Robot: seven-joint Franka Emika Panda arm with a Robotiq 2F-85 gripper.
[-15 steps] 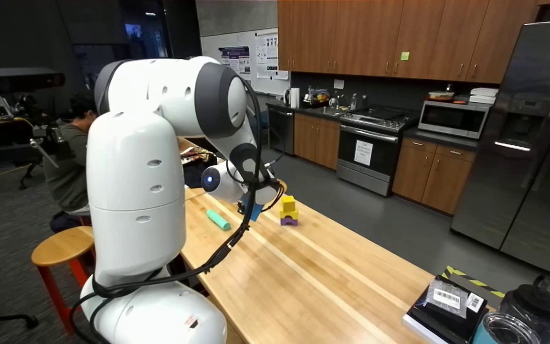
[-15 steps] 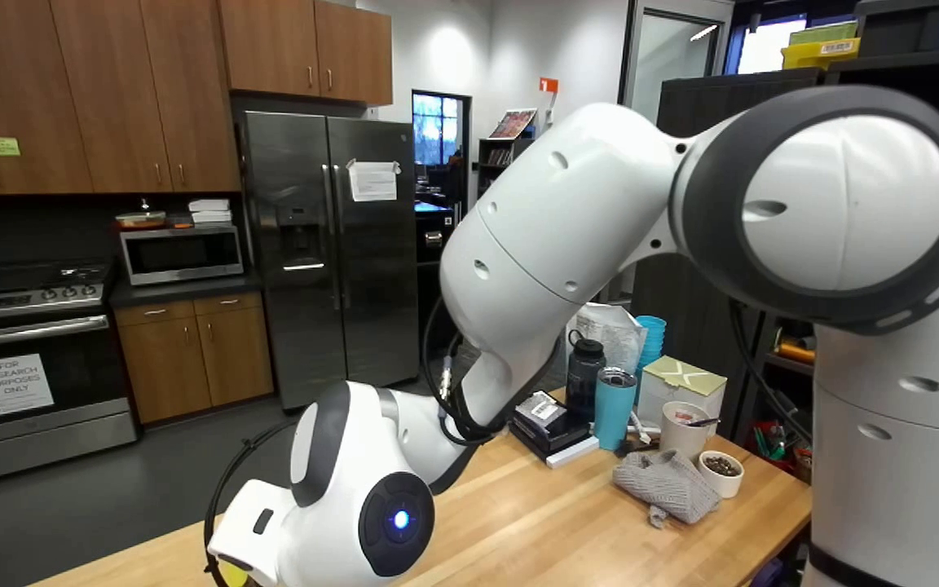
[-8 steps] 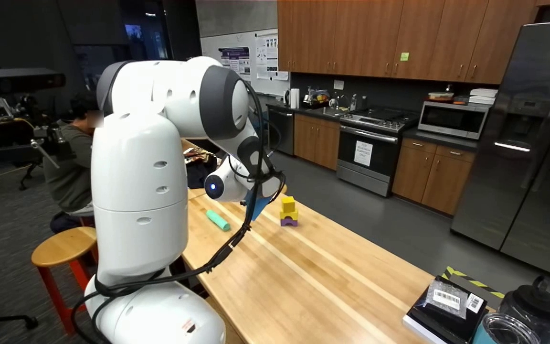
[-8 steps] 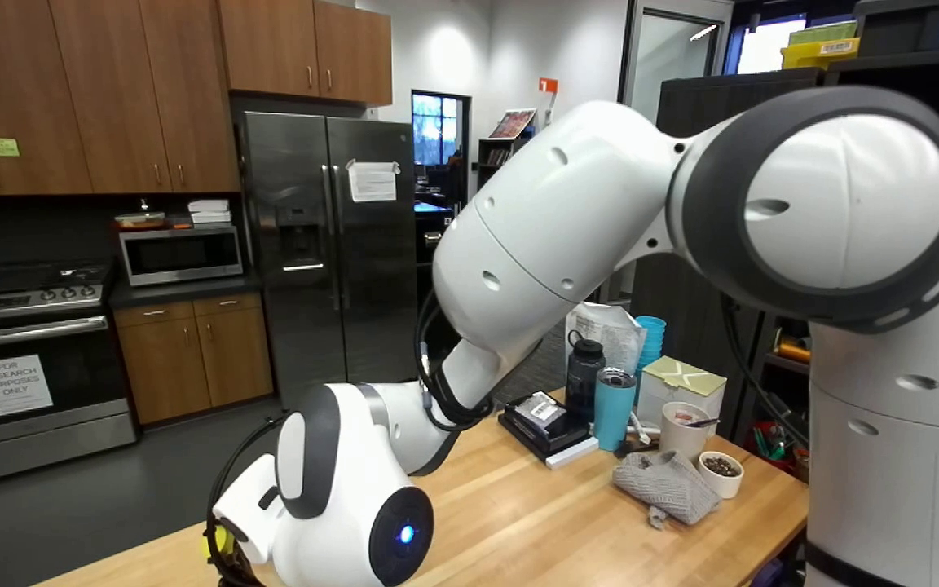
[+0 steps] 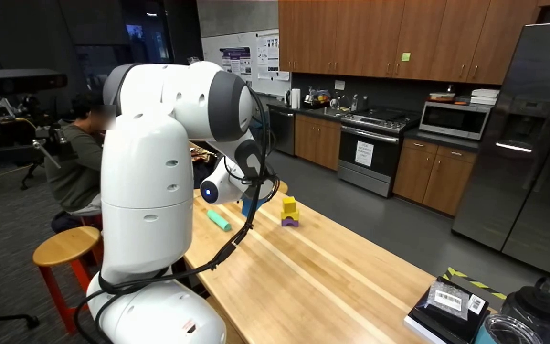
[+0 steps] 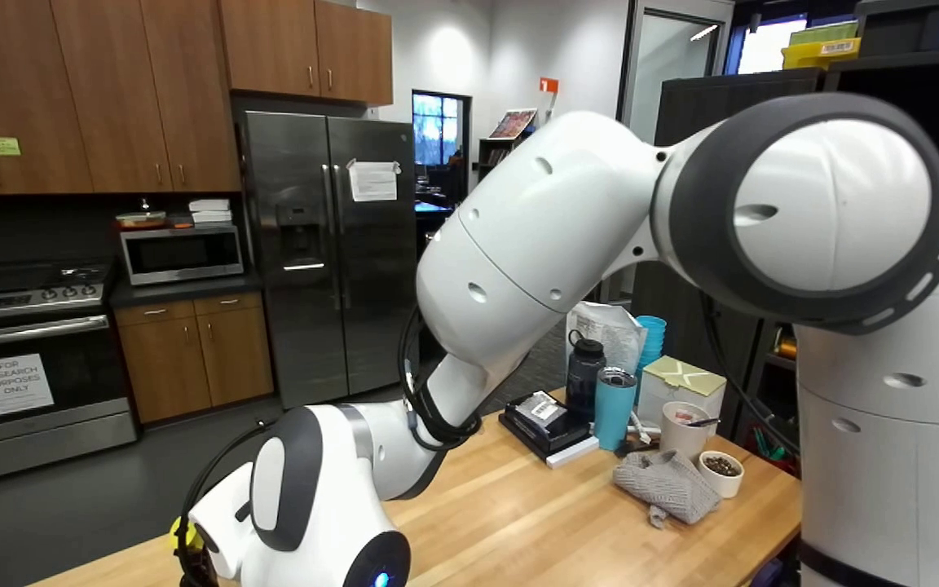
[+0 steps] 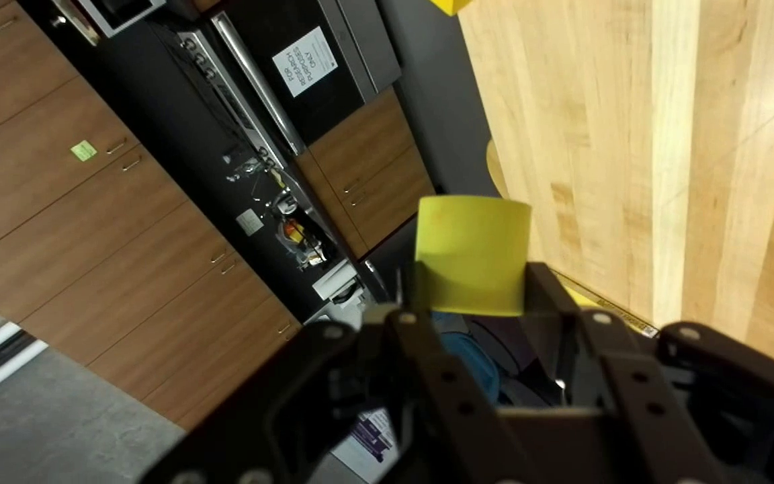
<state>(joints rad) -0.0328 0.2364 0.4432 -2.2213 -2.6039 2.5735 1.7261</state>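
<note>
A yellow block (image 7: pixel 473 252) is clamped between the dark fingers of my gripper (image 7: pixel 480 288) in the wrist view, its far end sticking out past the tips. A bit of yellow (image 6: pixel 184 534) shows beside the wrist in an exterior view, partly covered by cables. Near the arm stands a small stack: a yellow cube (image 5: pixel 289 204) on a yellow arch (image 5: pixel 290 215) over a purple arch (image 5: pixel 290 222). A green cylinder (image 5: pixel 219 220) lies on the wooden table (image 5: pixel 303 277). In both exterior views the fingers are hidden by the wrist. A yellow corner (image 7: pixel 451 5) peeks in at the wrist view's top.
At the table's far end are a black box (image 6: pixel 547 420), a dark bottle (image 6: pixel 585 375), a blue tumbler (image 6: pixel 614 408), a grey cloth (image 6: pixel 667 485), a white cup (image 6: pixel 683 432) and a small bowl (image 6: pixel 720 473). Loose cables (image 5: pixel 237 239) hang along the arm. A person sits by a stool (image 5: pixel 67 246).
The arm has swung and the wrist has turned. In an exterior view the wrist and the yellow bit beside it moved left. The stack and green cylinder stayed put.
</note>
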